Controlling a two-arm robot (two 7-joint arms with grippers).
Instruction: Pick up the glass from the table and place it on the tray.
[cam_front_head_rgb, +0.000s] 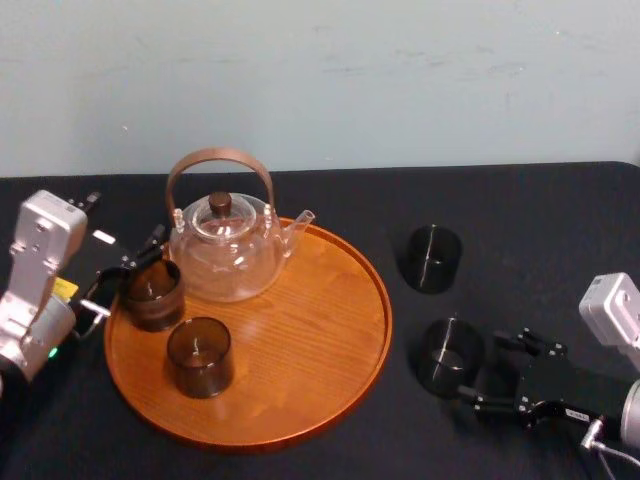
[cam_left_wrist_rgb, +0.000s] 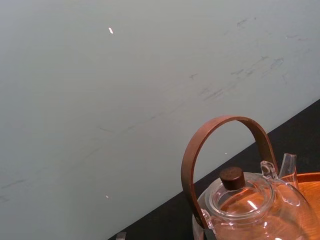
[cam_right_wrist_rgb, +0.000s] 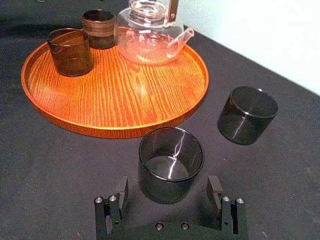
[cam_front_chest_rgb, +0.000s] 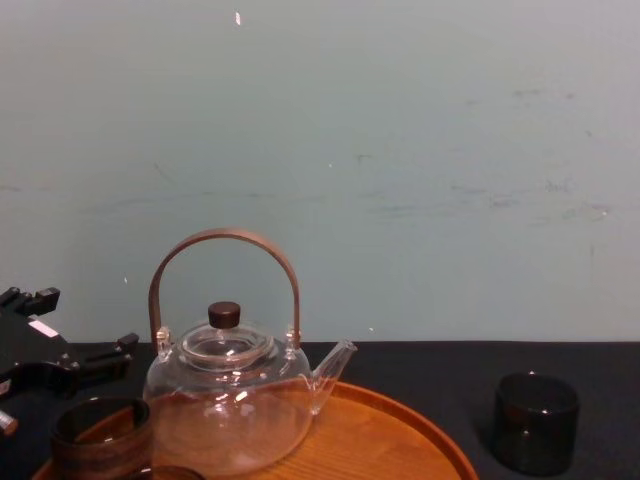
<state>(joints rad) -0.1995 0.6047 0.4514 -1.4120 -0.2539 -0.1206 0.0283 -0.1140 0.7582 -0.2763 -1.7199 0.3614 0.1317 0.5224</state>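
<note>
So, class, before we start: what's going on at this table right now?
A two-armed robot is moving dark glasses onto the round wooden tray, which also carries a clear teapot. Two glasses stand on the tray: the front glass and the rear glass, with the left gripper at the rear one. On the black table, the right gripper is open, its fingers either side of the nearer glass, not yet closed. A farther glass stands behind it.
</note>
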